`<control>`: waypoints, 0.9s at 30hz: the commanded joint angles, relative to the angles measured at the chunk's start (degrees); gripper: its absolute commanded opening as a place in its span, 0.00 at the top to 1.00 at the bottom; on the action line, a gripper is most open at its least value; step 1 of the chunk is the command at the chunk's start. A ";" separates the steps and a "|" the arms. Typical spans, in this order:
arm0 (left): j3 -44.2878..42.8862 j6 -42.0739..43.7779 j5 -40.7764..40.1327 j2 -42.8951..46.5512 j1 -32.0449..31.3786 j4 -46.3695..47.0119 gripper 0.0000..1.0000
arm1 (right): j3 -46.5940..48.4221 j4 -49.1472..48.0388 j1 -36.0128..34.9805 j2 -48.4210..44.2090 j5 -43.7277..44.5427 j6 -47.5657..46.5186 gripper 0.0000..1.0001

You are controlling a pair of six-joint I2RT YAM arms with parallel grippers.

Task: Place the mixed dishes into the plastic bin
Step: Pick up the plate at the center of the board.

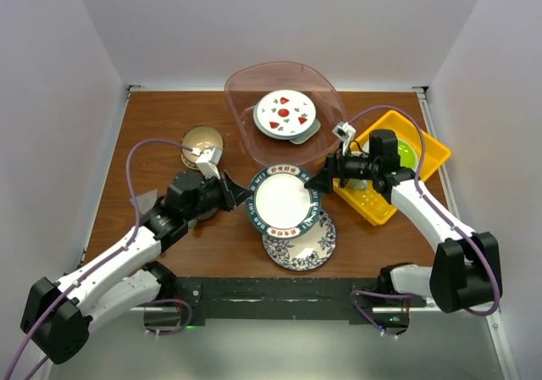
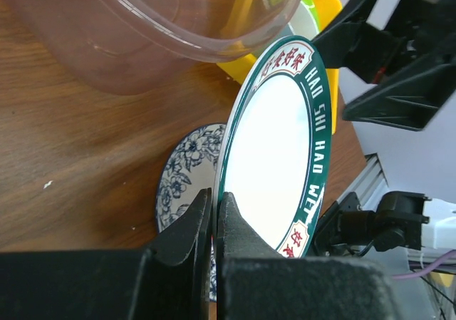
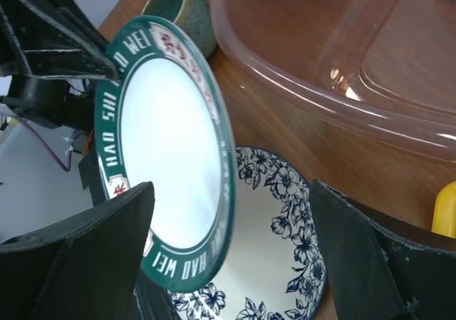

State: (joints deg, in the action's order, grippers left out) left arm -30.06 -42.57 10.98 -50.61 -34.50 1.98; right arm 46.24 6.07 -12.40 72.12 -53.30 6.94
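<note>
The dark-rimmed plate [image 1: 284,199] is held tilted above the table, over the blue floral plate [image 1: 303,243]. My left gripper [image 1: 244,195] is shut on its left rim, as the left wrist view shows [image 2: 214,209], with the plate [image 2: 281,149] nearly flat. My right gripper [image 1: 323,179] is open at the plate's right side; in the right wrist view [image 3: 228,252] the plate's rim [image 3: 171,156] lies between the spread fingers, nearer the left one. The plastic bin [image 1: 246,84] at the back holds the strawberry plate [image 1: 284,112] on the mint tray [image 1: 306,133].
A teal mug [image 1: 201,144] stands left of the bin, behind my left gripper. A yellow perforated tray [image 1: 432,156] with a lime-green plate sits at the right, under my right arm. The bin's wall [image 3: 342,56] is close behind the held plate.
</note>
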 commanded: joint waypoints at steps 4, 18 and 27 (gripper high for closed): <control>0.53 -4.01 2.73 0.51 0.57 9.62 1.00 | -0.36 -3.43 -0.69 1.45 -0.31 3.87 0.41; 1.06 -1.56 8.17 -2.56 0.49 13.41 0.95 | 1.75 -2.64 -1.04 1.19 -6.10 3.17 1.00; 0.97 6.96 8.53 -0.55 0.57 6.20 0.19 | 3.24 1.49 -1.04 1.10 -12.44 -4.30 1.00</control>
State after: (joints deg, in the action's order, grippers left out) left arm -28.47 -40.38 17.93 -52.90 -33.91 8.54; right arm 46.11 6.74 -13.23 73.91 -59.09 6.52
